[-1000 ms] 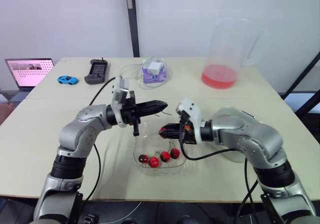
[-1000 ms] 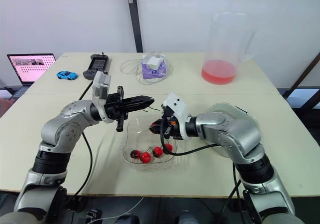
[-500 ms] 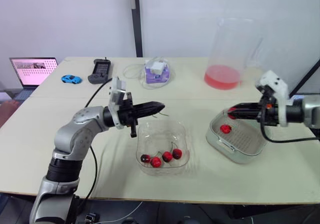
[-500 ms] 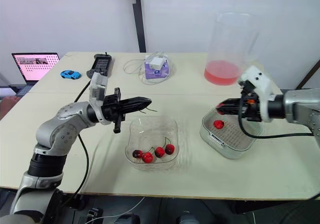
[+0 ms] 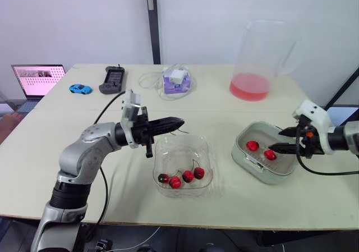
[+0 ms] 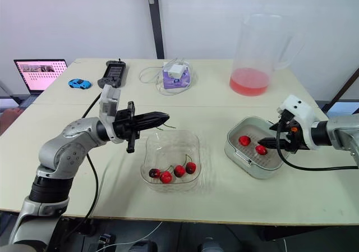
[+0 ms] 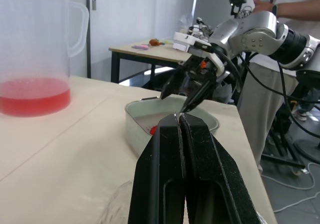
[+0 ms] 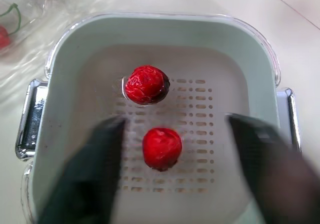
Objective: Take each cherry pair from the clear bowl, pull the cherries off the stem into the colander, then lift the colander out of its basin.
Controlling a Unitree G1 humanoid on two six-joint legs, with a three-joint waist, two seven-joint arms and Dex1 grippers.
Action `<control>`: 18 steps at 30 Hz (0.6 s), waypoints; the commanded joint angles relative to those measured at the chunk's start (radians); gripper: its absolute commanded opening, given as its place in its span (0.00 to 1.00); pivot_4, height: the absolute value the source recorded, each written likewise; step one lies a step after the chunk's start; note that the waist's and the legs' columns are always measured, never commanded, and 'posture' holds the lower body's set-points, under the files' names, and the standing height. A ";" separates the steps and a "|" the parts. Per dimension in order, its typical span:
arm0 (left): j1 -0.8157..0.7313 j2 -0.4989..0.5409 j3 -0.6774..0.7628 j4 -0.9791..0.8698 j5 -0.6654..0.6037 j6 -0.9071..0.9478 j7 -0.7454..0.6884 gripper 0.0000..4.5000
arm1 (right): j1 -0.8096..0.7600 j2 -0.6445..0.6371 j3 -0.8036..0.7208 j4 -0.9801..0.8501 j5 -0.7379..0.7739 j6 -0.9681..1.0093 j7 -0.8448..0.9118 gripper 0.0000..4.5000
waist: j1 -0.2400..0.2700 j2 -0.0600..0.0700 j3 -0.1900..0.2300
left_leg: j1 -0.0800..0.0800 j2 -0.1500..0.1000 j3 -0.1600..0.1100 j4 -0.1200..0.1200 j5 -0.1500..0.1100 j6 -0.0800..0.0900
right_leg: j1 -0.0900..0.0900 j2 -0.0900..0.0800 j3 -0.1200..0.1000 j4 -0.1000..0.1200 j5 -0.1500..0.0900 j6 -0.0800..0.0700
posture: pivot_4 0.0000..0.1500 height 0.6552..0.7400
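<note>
The clear bowl [image 5: 180,146] sits at the table's front centre with several red cherries [image 5: 185,177] on stems inside. My left gripper [image 5: 180,120] hovers over the bowl's far left rim, shut on a thin green stem [image 5: 184,129]. To the right stands the white colander [image 5: 245,163] in its basin, with two loose cherries [image 5: 252,145] [image 5: 270,154] on its perforated floor. My right gripper [image 5: 283,138] hangs open just above the colander's right side. In the right wrist view its fingers [image 8: 92,176] straddle the nearer cherry [image 8: 161,148], the other cherry [image 8: 146,84] lying beyond.
A tall clear pitcher [image 5: 255,61] with red liquid stands at the back right. A purple box with a white charger and cable [image 5: 176,81], a black controller [image 5: 113,79], a blue toy car [image 5: 79,88] and a laptop [image 5: 36,78] line the back left. A person [image 7: 295,4] stands beyond the table.
My right arm swung from the clear bowl to the colander, then opened; a second cherry now lies in the colander. The left gripper stayed in place, still shut.
</note>
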 commanded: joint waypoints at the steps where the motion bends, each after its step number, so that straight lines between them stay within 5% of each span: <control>1: 0.010 0.019 0.034 -0.037 -0.023 0.005 0.000 0.00 | -0.055 -0.049 -0.085 -0.032 0.044 0.021 0.040 0.98 | 0.000 0.000 0.000 | 0.000 0.000 0.000 0.000 0.000 0.000 | 0.000 0.000 0.000 0.000 0.000 0.000 | 1.00 0.92; 10: 0.099 0.145 0.140 -0.079 -0.056 0.044 0.015 0.00 | -0.326 0.106 -0.094 -0.230 0.415 0.152 0.139 0.98 | -0.018 0.000 0.001 | 0.000 0.000 0.000 0.000 0.000 0.000 | 0.001 0.000 0.000 0.000 0.000 0.000 | 1.00 0.92; 18: 0.408 0.302 0.341 -0.099 -0.075 0.090 -0.007 0.00 | -0.420 0.227 0.015 -0.195 0.399 0.101 0.144 0.98 | -0.023 0.000 0.001 | 0.000 0.001 -0.001 -0.001 0.000 0.000 | 0.001 0.000 -0.001 -0.001 0.000 0.000 | 1.00 0.92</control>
